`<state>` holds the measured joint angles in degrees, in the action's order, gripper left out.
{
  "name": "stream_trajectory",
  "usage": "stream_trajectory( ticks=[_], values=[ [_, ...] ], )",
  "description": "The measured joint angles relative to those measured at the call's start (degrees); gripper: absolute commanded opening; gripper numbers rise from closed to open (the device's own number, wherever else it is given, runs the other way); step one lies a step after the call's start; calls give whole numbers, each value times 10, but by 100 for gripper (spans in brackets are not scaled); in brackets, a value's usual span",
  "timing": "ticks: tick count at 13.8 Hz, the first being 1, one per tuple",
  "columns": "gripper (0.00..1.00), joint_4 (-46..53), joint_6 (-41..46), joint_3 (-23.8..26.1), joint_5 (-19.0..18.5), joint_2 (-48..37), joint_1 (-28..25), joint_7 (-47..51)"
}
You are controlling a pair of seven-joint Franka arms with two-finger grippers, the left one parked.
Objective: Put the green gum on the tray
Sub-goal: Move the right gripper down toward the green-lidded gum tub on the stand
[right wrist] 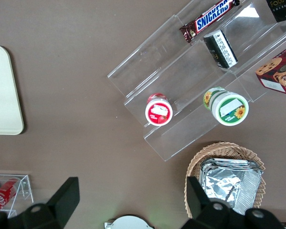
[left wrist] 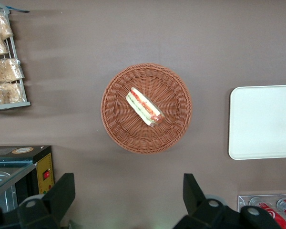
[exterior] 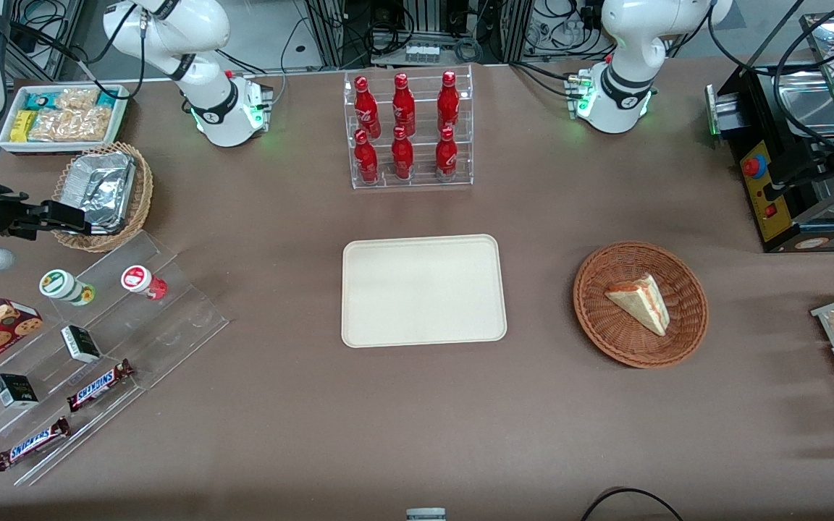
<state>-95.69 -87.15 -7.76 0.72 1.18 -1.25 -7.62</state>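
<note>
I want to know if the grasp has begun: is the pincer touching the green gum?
Apart. The front view shows the pincer over the foil basket, with bare table between it and the green gum.

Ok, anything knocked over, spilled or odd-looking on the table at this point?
Nothing stands out. The green gum and the red-lidded bottle stand upright on the clear stepped display, the tray lies flat and bare, and the open gripper hangs above the table near the foil-filled basket.

Green gum (exterior: 64, 286) sits on the clear stepped stand (exterior: 91, 362) beside 1 red-lid bottle (exterior: 140, 281), well apart from the tray (exterior: 423, 291) mid-table; gripper (exterior: 62, 215) hangs above the foil basket (exterior: 104, 195).
</note>
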Motion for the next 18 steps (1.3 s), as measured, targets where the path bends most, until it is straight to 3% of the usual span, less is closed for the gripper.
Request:
stream_trajectory(
  ticks=[7,18],
  values=[
    [100,-3,-16,-1,0,4,1,-13],
    [100,-111,-164,-10,-9,5,64,-388]
  ],
)
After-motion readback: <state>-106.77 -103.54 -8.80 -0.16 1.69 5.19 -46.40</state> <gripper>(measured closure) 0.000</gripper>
